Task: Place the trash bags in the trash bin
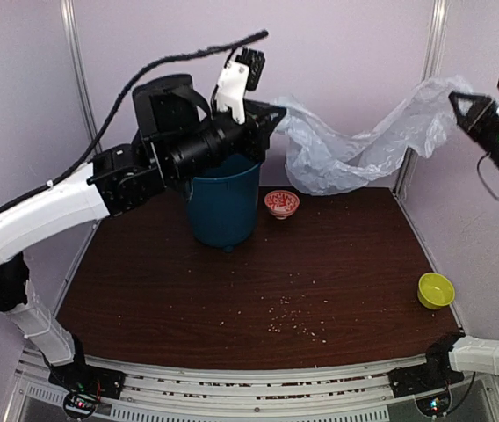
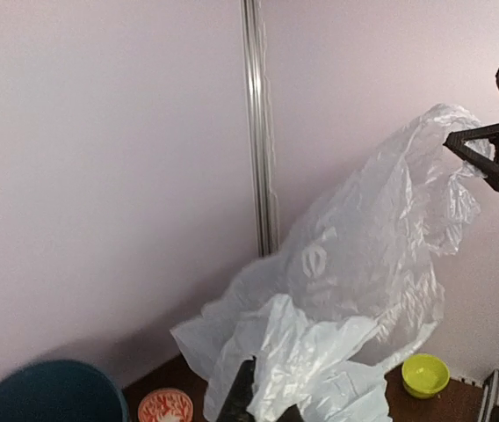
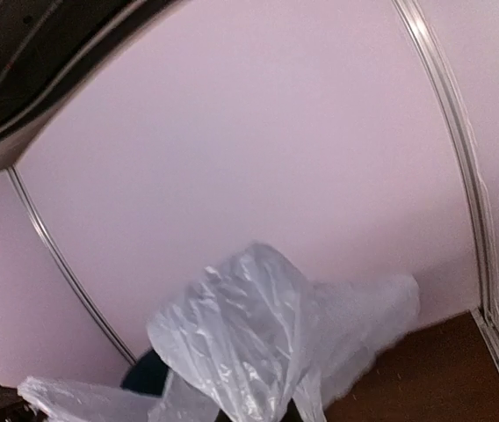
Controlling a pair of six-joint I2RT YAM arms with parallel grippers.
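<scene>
1 bag (image 1: 355, 148) between 2 pincers (image 1: 274, 112) (image 1: 457, 99)

The trash bag (image 1: 355, 145) is translucent grey-blue, the trash bin (image 1: 223, 207) teal, plus a red-patterned bowl (image 1: 281, 203) and a lime-green bowl (image 1: 436, 289).

— Can anything drop into the trash bin (image 1: 225, 209) from above?
— Hardly. The left arm (image 1: 188, 149) hangs across its mouth.
— And to the right of it?
— The trash bag (image 1: 355, 145) spans the air to the right wall, sagging near the red bowl (image 1: 281, 203) beside the bin.
— Lower down?
— On the bench (image 1: 188, 299), only crumbs and a green bowl (image 1: 436, 290) at the right edge.
</scene>
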